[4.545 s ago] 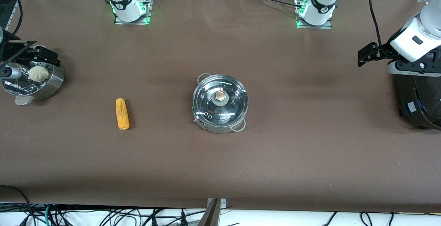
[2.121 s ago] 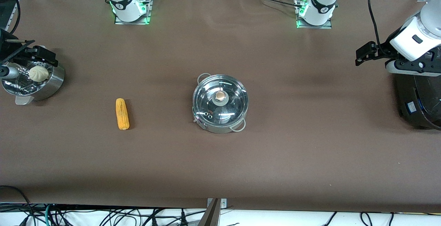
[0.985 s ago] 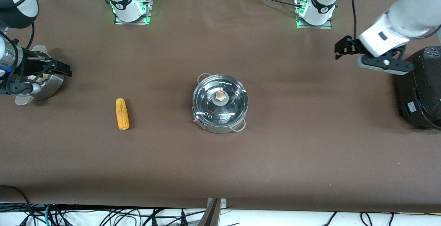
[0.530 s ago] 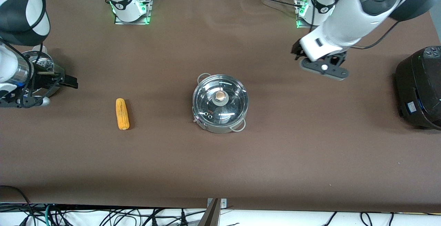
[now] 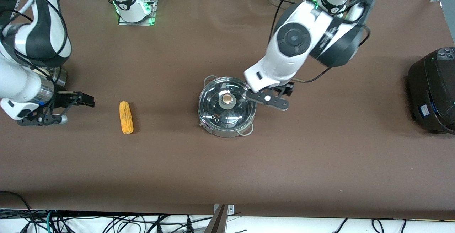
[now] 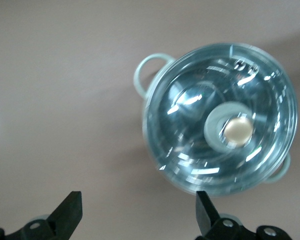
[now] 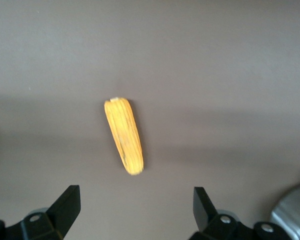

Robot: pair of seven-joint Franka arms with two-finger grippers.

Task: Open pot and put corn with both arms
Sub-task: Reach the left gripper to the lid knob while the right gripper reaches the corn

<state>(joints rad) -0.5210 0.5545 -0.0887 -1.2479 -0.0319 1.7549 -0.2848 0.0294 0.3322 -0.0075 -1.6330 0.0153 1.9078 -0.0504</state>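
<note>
Brown table filling the front frame, black cooker at right edge

Left arm reaching down from upper right of front frame, left gripper up over table just beside the pot rim, toward left arm's end; jaws spread wide, empty, both tips visible at bottom of left wrist view with nothing between

Right arm coming in at left edge of front frame, right gripper over bare table between steamer and corn; jaws released, empty, tips seen at bottom of right wrist view

Stainless pot at centre of front frame, glass lid seated on it, knob in the middle, two wire loop handles sticking out

Perforated steamer mostly hidden under right arm, upper left of front frame; only a sliver of pale contents visible

Corn cob lying flat, left of centre in front frame, well apart from pot, untouched; centred in right wrist view

Step in hand, judged: approach phase, both arms closing on targets, lid not yet lifted, corn not yet picked

Next move likely calls for left gripper to centre over knob, descend, clamp and lift lid clear; right gripper to line up across the cob's narrow width, drop and pinch
</note>
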